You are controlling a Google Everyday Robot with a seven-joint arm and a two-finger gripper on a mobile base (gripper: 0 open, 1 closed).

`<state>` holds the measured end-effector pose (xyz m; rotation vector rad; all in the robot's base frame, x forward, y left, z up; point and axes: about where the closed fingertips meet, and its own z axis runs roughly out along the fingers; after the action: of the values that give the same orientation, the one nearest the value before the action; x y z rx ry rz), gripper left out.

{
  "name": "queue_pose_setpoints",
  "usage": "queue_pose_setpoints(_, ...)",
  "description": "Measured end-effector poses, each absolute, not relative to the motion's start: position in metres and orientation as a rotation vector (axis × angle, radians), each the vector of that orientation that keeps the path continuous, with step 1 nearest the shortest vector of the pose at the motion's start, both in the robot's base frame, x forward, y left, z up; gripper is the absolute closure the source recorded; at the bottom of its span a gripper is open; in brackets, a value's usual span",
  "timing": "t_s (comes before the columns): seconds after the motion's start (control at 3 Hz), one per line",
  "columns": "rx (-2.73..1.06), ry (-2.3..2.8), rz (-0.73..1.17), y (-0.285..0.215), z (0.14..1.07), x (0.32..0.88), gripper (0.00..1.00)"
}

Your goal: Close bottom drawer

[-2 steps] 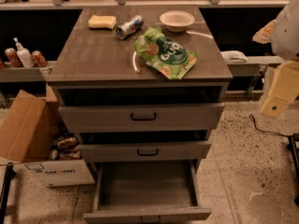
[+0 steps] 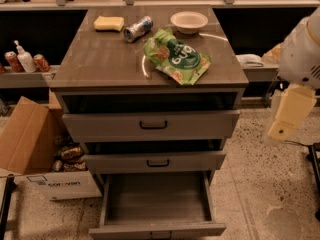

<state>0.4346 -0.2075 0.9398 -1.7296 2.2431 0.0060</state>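
Observation:
The bottom drawer (image 2: 157, 230) of the grey-brown cabinet is pulled far out towards me, and its plain grey interior (image 2: 157, 199) is empty. Its small black handle sits at the frame's lower edge. My gripper (image 2: 288, 113), a cream-coloured piece hanging from the white arm (image 2: 302, 54), is at the right, beside the cabinet at about the height of the top drawer. It is well above and to the right of the bottom drawer and touches nothing.
The top drawer (image 2: 152, 125) and middle drawer (image 2: 157, 161) stand slightly open. On the cabinet top lie a yellow sponge (image 2: 109, 23), a can (image 2: 138, 28), a white bowl (image 2: 188, 21) and a green bag (image 2: 176, 56). A cardboard box (image 2: 25, 139) stands at the left on the floor.
My gripper has moved a little down and to the left, towards the cabinet. The drawers have not moved.

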Motion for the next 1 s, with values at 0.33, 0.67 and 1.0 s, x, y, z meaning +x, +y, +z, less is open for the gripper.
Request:
queue_pose_setpoints(0.33, -1.728, 2.263, 0.212, -0.203, 0.859, 0.421, 0.0)
queue_pose_setpoints(0.67, -1.659, 2.315, 0.464, -0.198, 0.754, 0.393, 0.0)
queue_pose_setpoints(1.0, -1.66, 2.312, 0.46, -0.197, 0.756, 0.394, 0.0)
